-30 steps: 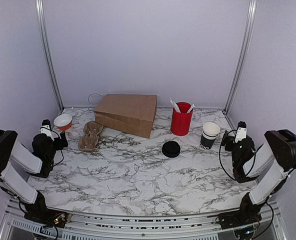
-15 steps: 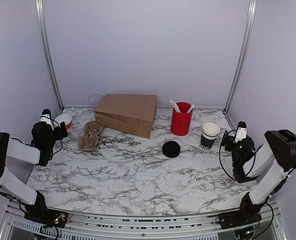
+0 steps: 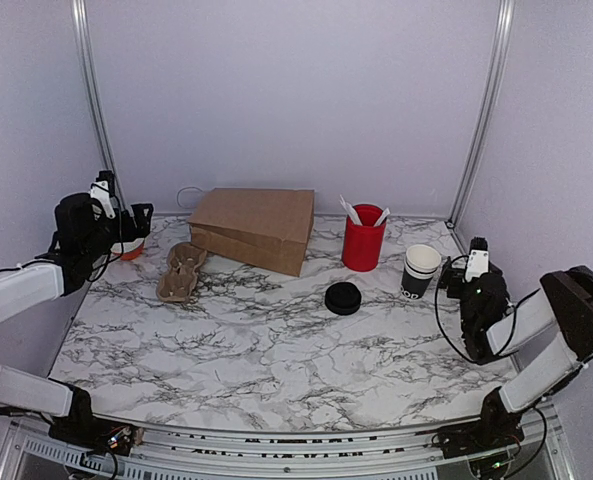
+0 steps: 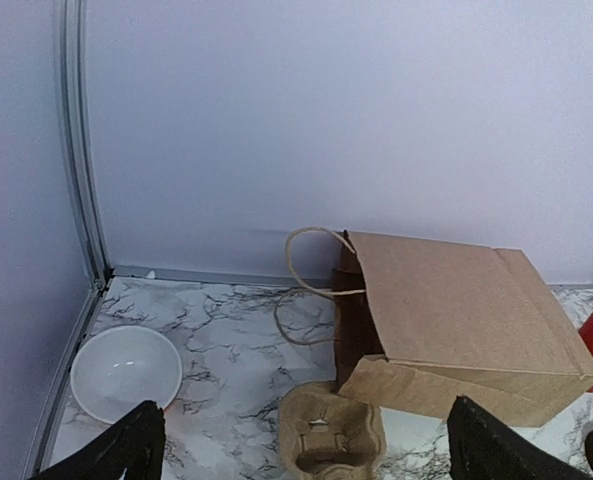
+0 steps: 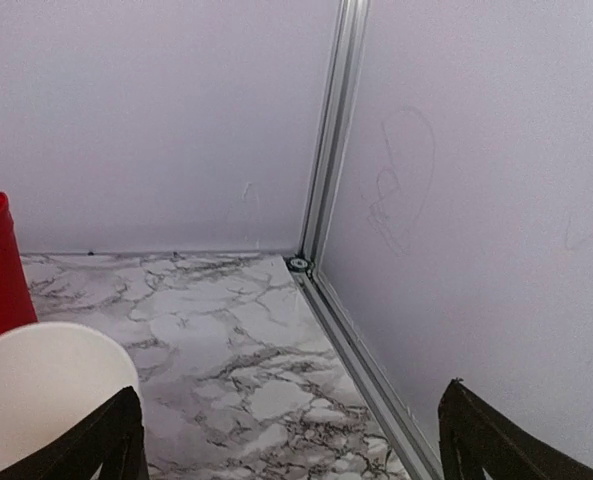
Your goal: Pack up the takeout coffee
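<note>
The takeout coffee [image 3: 420, 270], a small black paper cup with a white rim, stands upright at the right of the table. In the right wrist view only its white rim and inside [image 5: 36, 395] show, at the lower left. My right gripper [image 3: 450, 278] is open and empty, well above the table just right of the cup; the cup lies left of the gap [image 5: 291, 455]. My left gripper [image 3: 136, 222] is open and empty, raised at the far left. In its own view [image 4: 311, 462] it looks at the brown paper bag [image 4: 456, 320], which lies on its side with its mouth to the left.
A red cup [image 3: 363, 238] with white sticks stands left of the coffee. A flat black lid [image 3: 343, 298] lies mid-table. A cardboard cup carrier [image 3: 181, 272] and a white bowl [image 4: 126, 372] lie at the left. The bag [image 3: 256, 228] lies at the back, and walls close both sides.
My left arm has lifted and swung back toward the bowl and the bag. My right gripper has shifted a little toward the cup. The objects have not moved.
</note>
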Robot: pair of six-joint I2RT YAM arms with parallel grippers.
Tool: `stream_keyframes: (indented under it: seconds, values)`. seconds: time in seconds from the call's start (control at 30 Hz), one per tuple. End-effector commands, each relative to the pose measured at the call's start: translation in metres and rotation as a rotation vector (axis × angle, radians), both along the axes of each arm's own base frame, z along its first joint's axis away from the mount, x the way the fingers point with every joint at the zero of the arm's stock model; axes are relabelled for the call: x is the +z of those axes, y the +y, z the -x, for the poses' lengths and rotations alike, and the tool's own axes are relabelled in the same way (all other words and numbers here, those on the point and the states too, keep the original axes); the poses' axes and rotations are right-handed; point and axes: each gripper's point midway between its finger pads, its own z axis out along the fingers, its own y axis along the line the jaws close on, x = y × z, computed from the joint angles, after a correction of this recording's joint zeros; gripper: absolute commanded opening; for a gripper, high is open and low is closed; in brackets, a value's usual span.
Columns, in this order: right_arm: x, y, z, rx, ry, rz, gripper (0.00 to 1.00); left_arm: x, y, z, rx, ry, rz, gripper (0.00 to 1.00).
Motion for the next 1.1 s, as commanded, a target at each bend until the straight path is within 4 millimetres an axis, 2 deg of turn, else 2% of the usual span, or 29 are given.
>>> stream_keyframes:
  seconds: [0.0, 0.07, 0.13, 0.23, 0.27, 0.33, 0.47, 0.53, 0.6, 0.7, 0.77, 0.87, 0.97, 1.07]
  values:
    - [0.057, 0.020, -0.012, -0.001, -0.054, 0.066, 1.00, 0.020, -0.036, 0.009, -0.213, 0.048, 0.036, 0.99]
    - [0.092, 0.025, -0.005, 0.012, -0.142, 0.026, 1.00, 0.028, -0.051, 0.010, -0.282, 0.061, 0.058, 0.99]
    - [0.125, 0.027, 0.000, 0.025, -0.199, -0.048, 1.00, 0.027, -0.053, 0.008, -0.229, 0.125, 0.065, 0.99]
    - [0.150, 0.029, -0.002, 0.040, -0.140, -0.108, 1.00, 0.043, -0.058, 0.007, -0.221, 0.149, 0.069, 0.99]
    - [0.152, 0.030, -0.003, 0.041, -0.095, -0.116, 1.00, 0.047, -0.056, 0.006, -0.205, 0.171, 0.070, 0.99]
    - [0.160, 0.031, -0.007, 0.042, -0.036, -0.158, 1.00, 0.050, -0.065, 0.007, -0.229, 0.224, 0.056, 0.99]
    - [0.159, 0.045, -0.014, 0.105, 0.076, -0.204, 1.00, 0.048, -0.097, 0.017, -0.288, 0.278, 0.033, 0.99]
    - [0.153, 0.042, -0.012, 0.077, 0.112, -0.213, 1.00, 0.041, -0.103, 0.018, -0.298, 0.321, 0.067, 0.99]
    - [0.150, 0.031, -0.007, 0.021, 0.124, -0.260, 1.00, 0.030, -0.094, 0.014, -0.245, 0.365, 0.099, 0.99]
    - [0.153, 0.034, -0.004, 0.064, 0.130, -0.294, 1.00, 0.020, -0.083, 0.009, -0.205, 0.418, 0.132, 0.99]
    - [0.151, 0.040, -0.006, 0.094, 0.168, -0.285, 1.00, 0.015, -0.074, 0.007, -0.184, 0.435, 0.183, 0.99]
    - [0.136, 0.054, -0.013, 0.127, 0.273, -0.250, 1.00, 0.006, -0.068, 0.005, -0.180, 0.453, 0.242, 0.99]
    - [0.127, 0.066, -0.017, 0.164, 0.331, -0.246, 1.00, 0.000, -0.071, 0.007, -0.206, 0.466, 0.214, 0.99]
    - [0.121, 0.076, -0.022, 0.200, 0.379, -0.260, 1.00, 0.007, -0.073, 0.013, -0.188, 0.438, 0.143, 0.99]
